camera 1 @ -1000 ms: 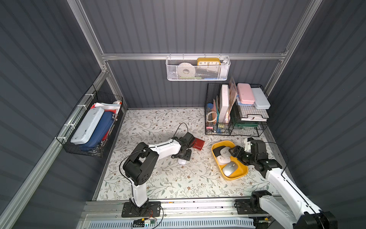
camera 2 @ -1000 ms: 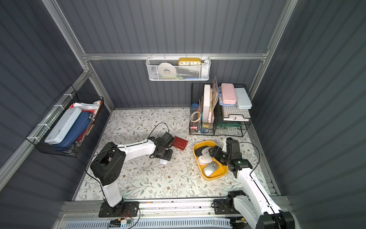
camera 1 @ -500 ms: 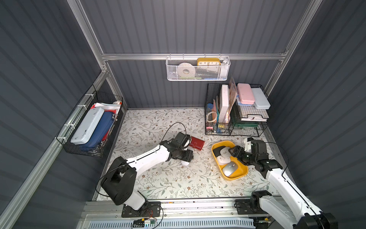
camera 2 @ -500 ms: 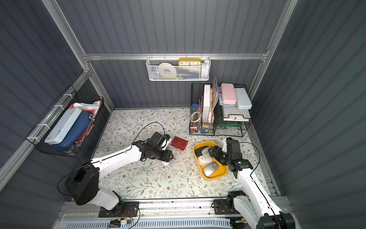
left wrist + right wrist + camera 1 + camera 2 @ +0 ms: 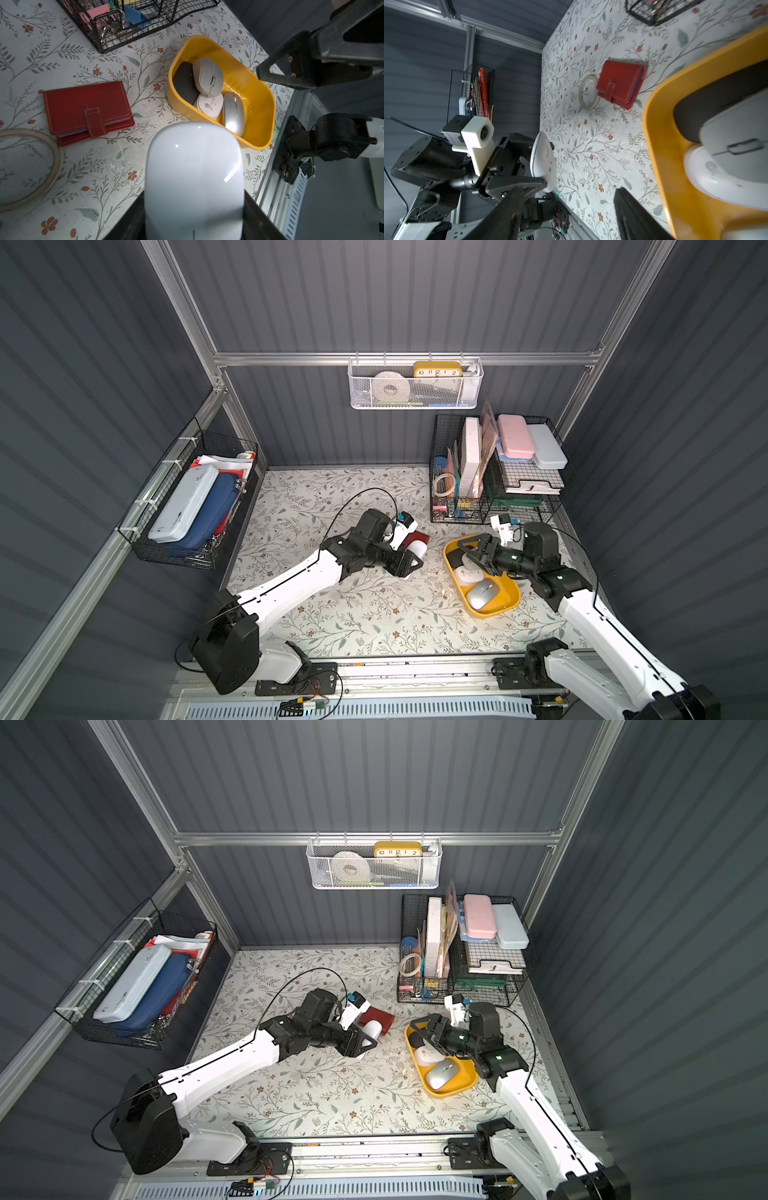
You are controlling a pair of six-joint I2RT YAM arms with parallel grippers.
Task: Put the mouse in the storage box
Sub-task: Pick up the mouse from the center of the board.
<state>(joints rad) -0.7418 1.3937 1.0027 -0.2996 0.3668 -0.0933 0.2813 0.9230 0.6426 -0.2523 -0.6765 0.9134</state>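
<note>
Carrying step: the left pincer (image 5: 409, 563) grips the white mouse (image 5: 194, 176) aloft. The storage box (image 5: 505, 601) lies ahead of its tips, apart. Next, it must hand the mouse to the right pincer, then let go. The right pincer (image 5: 473, 553) gapes empty over the box.

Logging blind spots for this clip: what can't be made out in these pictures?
Fingertips of the left gripper: left wrist view, the white mouse covers them.
The black mouse in the yellow box: both top views, the right gripper partly hides it; left wrist view, the grey mouse overlaps it.
The tape ring: both top views, the left arm covers it; left wrist view, the frame edge cuts it.
Box contents, right wrist view: blurred, too close.
</note>
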